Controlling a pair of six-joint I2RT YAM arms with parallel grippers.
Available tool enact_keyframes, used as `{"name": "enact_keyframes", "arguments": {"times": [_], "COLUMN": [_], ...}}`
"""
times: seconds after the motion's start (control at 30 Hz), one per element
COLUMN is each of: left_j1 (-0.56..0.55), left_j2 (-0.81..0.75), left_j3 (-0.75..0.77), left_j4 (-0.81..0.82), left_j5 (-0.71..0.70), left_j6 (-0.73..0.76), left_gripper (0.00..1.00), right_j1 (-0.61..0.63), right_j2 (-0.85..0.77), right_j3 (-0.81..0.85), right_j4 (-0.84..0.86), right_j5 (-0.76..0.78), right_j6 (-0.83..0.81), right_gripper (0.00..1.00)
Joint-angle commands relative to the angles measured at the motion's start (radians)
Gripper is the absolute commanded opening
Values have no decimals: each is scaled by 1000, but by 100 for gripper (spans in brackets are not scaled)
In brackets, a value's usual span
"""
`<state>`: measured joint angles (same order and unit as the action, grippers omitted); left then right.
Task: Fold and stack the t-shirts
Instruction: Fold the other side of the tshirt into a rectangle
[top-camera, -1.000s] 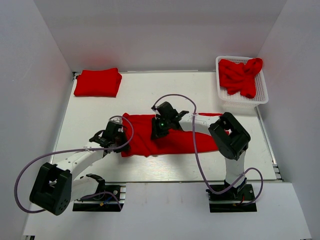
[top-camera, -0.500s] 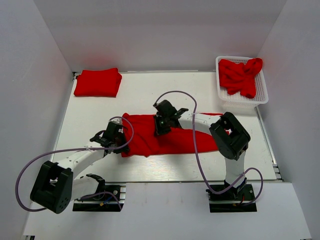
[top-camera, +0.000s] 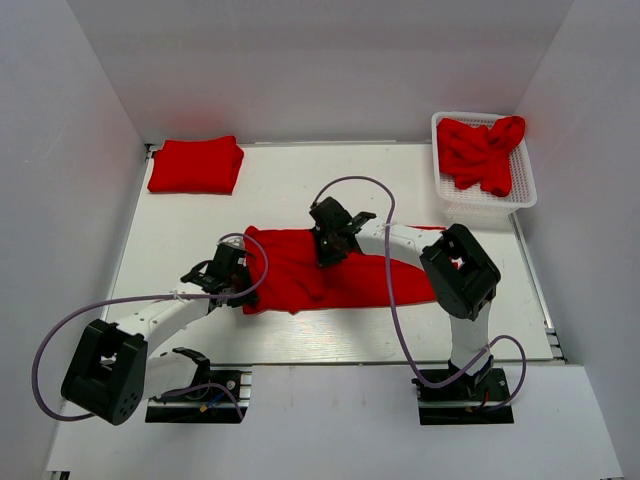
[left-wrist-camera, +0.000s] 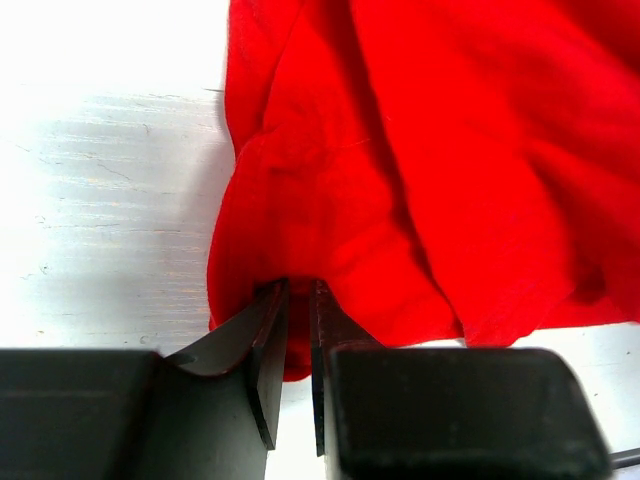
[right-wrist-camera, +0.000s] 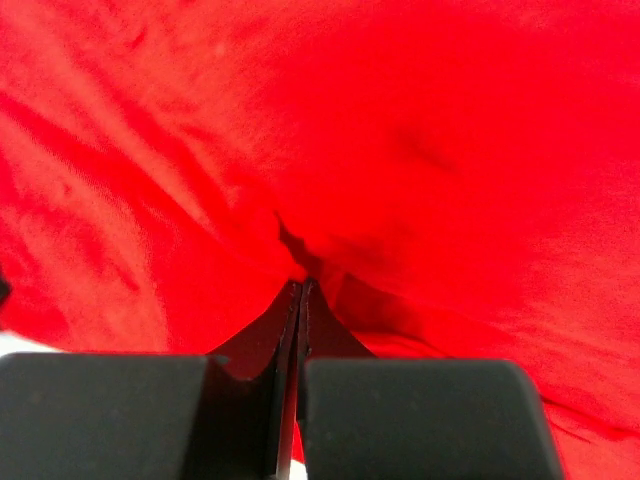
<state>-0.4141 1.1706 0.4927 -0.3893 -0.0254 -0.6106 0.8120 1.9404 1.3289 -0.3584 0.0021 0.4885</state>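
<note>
On your bench (top-camera: 180, 230), nearest the arms, one red spread t-shirt (top-camera: 290, 270) lies flat across the middle, stretching left to right. Your left gripper (top-camera: 243, 287) sits at its near left corner. The wrist view shows the jaws drawn to a narrow slit, with the shirt's edge (left-wrist-camera: 450, 150) caught between the fingertips (left-wrist-camera: 270, 330). Your right gripper (top-camera: 328, 252) is down on the shirt between its far and near edges, a little right of the left one. Its jaws are pressed together and pinch a small pucker of the cloth (right-wrist-camera: 400, 120).

Farther back there is one container, a white mesh basket (top-camera: 487, 204), at the far right corner. It holds a crumpled red heap of t-shirts (top-camera: 485, 150), and you cannot count how many. At the far left corner rests one folded t-shirt (top-camera: 195, 165), well apart from the basket; whether it is more than one layer of shirts cannot be told.
</note>
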Motion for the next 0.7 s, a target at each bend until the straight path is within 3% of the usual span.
{"name": "enact_keyframes", "arguments": {"times": [0.0,0.27,0.67], "left_j1": [5,5,5], "left_j2": [-6,-6,12], "left_j3": [15,15,15], "left_j4": [-37,-19,0], "left_j5": [-31,-11,-2], "left_j6": [2,20,29], "left_gripper": [26,26,26], "right_j1": [-4,-4,0], "right_j2": [19,34,94], "right_j3": [47,72,216], "right_j4": [-43,-14,-162], "right_j5": [130,156,194], "right_j6": [9,-39,-139], "right_gripper": [0,0,0]}}
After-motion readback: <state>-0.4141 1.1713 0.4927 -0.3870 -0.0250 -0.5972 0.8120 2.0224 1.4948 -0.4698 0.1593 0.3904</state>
